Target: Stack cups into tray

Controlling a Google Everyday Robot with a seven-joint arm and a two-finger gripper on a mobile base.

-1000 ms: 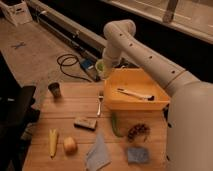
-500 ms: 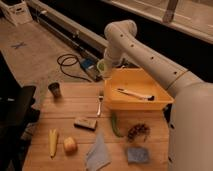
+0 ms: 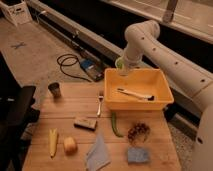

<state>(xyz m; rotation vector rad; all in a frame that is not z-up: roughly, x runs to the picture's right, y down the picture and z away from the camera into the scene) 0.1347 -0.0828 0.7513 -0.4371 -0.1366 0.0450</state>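
Note:
The yellow-orange tray (image 3: 161, 101) stands at the right back of the wooden table. My gripper (image 3: 123, 68) hangs over the tray's far left corner, shut on the white cup with a green inside (image 3: 119, 62), which it holds just above the rim. The small dark brown cup (image 3: 54, 90) stands upright on the table's far left, well away from the gripper. A white utensil with a dark tip (image 3: 136, 94) lies inside the tray.
On the table lie a fork (image 3: 100, 104), a green pepper (image 3: 115, 125), a brown block (image 3: 85, 123), corn (image 3: 53, 142), a yellow fruit (image 3: 70, 145), a blue cloth (image 3: 97, 154), a blue sponge (image 3: 137, 155) and dark grapes (image 3: 138, 132). A black chair (image 3: 12, 115) stands at left.
My gripper has carried the white cup to the right, from beside the tray's left end to over its far left corner. Nothing on the table moved.

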